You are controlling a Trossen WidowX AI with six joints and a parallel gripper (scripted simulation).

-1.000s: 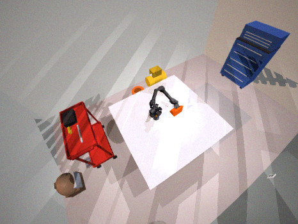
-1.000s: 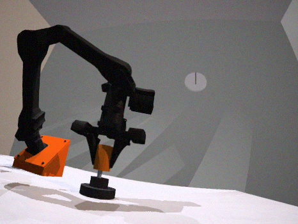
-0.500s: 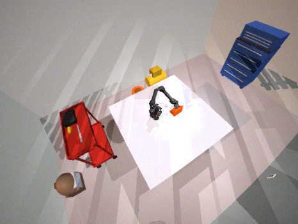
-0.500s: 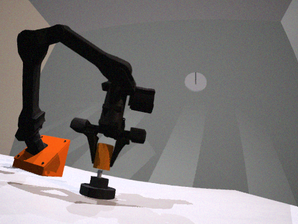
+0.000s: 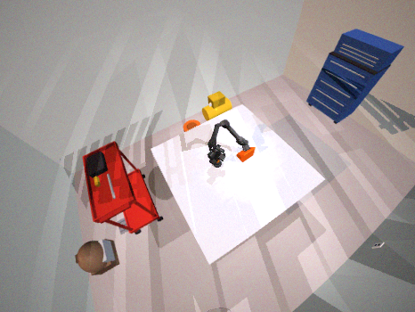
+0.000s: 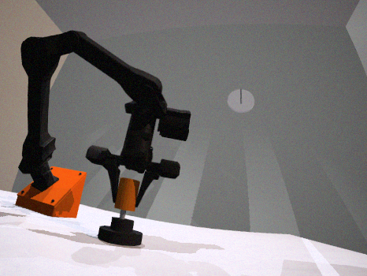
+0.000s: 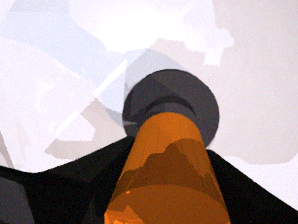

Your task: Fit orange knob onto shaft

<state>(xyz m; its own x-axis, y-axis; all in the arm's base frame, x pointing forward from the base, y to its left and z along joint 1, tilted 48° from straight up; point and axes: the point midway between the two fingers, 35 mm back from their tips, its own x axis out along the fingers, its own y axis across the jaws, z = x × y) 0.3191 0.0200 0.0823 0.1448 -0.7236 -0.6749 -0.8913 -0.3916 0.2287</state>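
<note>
The orange knob [image 6: 127, 194] [image 7: 169, 165] is held upright, leaning slightly in the exterior view, between the fingers of my gripper [image 6: 126, 203] [image 7: 168, 149]. My gripper is shut on it. The knob is above the black round pedestal [image 6: 120, 236] [image 7: 170, 82], with a gap between the knob's underside and the pedestal's raised hub. A short length of the silver shaft [image 6: 123, 214] shows in that gap. The shaft's top is hidden at the knob's lower edge. The hole and both flat sides are hidden. In the wrist view the knob covers the shaft and part of the hub.
The arm stands on an orange base block [image 5: 246, 154] [image 6: 64, 193] on the white table top [image 5: 231, 214]. A red cart [image 5: 107, 201], a blue tool cabinet [image 5: 352, 76] and a yellow object [image 5: 216, 107] stand around the table, away from the arm.
</note>
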